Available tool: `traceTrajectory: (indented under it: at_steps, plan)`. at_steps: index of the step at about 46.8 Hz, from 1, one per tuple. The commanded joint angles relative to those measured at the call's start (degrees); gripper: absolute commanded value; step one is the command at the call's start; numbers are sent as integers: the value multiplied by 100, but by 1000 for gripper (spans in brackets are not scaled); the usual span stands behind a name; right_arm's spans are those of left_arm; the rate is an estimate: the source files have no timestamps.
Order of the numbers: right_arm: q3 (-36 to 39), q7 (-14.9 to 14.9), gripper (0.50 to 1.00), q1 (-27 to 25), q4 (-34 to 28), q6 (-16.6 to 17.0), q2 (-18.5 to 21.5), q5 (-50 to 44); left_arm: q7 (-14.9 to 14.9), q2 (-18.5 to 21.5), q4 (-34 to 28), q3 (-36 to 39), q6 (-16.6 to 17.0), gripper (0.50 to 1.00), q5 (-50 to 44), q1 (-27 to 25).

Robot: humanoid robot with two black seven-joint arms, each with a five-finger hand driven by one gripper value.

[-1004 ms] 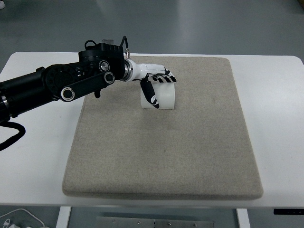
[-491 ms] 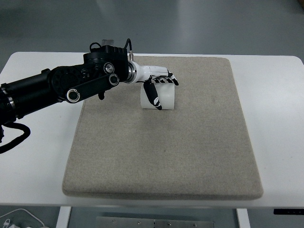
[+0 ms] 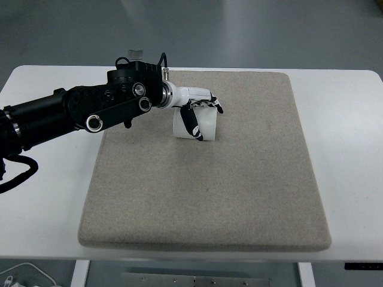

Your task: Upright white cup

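White desk (image 3: 350, 155) fills the view from the near edge at the bottom up to a grey floor (image 3: 251, 30) beyond its far edge. Nearest to me lies a big beige mat (image 3: 203, 191), a felt-like square that covers most of the desk's middle and leaves bare white margins on both sides. Its near half carries nothing.

From the left edge my left arm (image 3: 66, 113) reaches in over the desk, black and jointed, with a loose black cable (image 3: 15, 173) looping below it at the picture's left side. It crosses onto the mat's far left part and ends in a white wrist.

At the far part of the mat, somewhat left of its centre line, is the white cup (image 3: 203, 127). It rests on the mat, lying on its side rather than standing. My left hand (image 3: 197, 110) is wrapped over it from above: the black-and-white fingers (image 3: 210, 103) curl across the cup's top, and the thumb (image 3: 191, 124) presses down its near side, so the cup is pinched between them.
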Motion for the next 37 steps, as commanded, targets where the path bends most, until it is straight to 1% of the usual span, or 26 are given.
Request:
traceTrajectory:
  at_steps: [1, 2, 5, 6, 9, 11, 18, 24, 32, 37]
  plan:
    - [0, 1, 930, 0, 1, 0, 0, 1, 1, 0, 0, 1, 0, 720, 2, -15]
    - [0, 1, 930, 0, 1, 0, 0, 1, 1, 0, 0, 1, 0, 701, 2, -15]
    - [0, 1, 930, 0, 1, 0, 0, 1, 1, 0, 0, 1, 0, 671, 2, -24]
    - [0, 1, 930, 0, 1, 0, 0, 1, 1, 0, 0, -8, 0, 651, -7, -33]
    - [0, 1, 930, 0, 1, 0, 0, 1, -8, 0, 0, -8, 0, 547, -7, -42]
    - [0, 1, 930, 0, 1, 0, 0, 1, -8, 0, 0, -17, 0, 500, -25, -50]
    - [0, 1, 930, 0, 1, 0, 0, 1, 1, 18, -9, -140, 0, 500, -156, -51]
    - [0, 1, 930, 0, 1, 0, 0, 1, 1, 70, 43, -438, -44, 500, -420, -42]
    - [0, -7, 930, 0, -7, 0, 0, 1, -87, 132, 228, -667, -106, 500, -1131, -33]
    - [0, 1, 930, 0, 1, 0, 0, 1, -140, 211, 307, -764, -202, 500, -1667, 2]
